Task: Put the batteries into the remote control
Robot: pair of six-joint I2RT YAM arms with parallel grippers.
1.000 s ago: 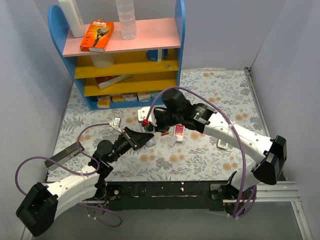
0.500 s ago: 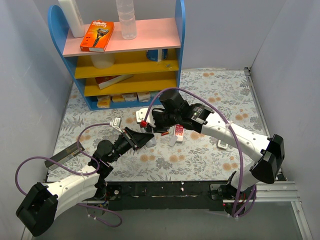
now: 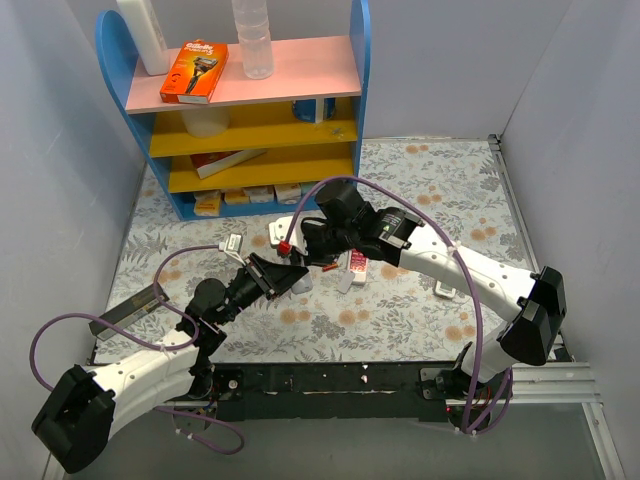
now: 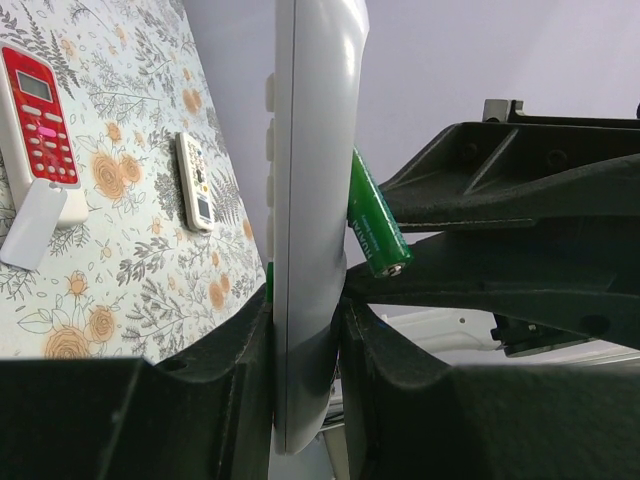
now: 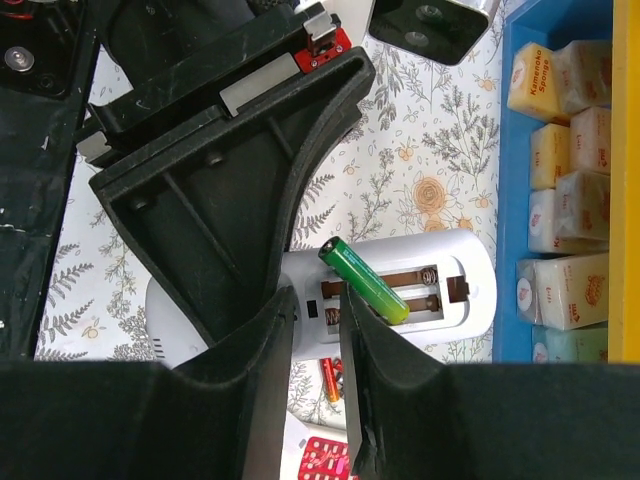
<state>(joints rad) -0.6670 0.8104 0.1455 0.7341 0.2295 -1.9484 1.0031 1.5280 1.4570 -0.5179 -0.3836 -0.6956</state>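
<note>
Broadly, we see the floral-clothed table (image 3: 440,180) with the blue shelf unit (image 3: 110,60) at its far side, and both arms meeting over the middle.

The left gripper (image 3: 290,278) is clamped on the remote control (image 4: 320,150). It grips the slim white body edge-on near one end and holds it up off the cloth with the plain back turned toward the other arm. The right gripper (image 5: 315,340) is partly open beside a green battery (image 5: 365,282), which sits tilted, its lower end just at the open battery compartment (image 5: 400,285).

We judge the job to be at its first insertion. The cover is off, and both slots look bare, with their contacts showing. The green battery is not yet lying flat in a slot. It has to be pressed home, and then a second cell must go in; a spare battery (image 5: 329,380) lies on the cloth below.

As for writing, a yellow packet (image 5: 540,85) on the shelf appears to read "Kamenoko Sponge". The orange box (image 3: 195,70) up top and the green battery's print are too small for us to read.
</note>
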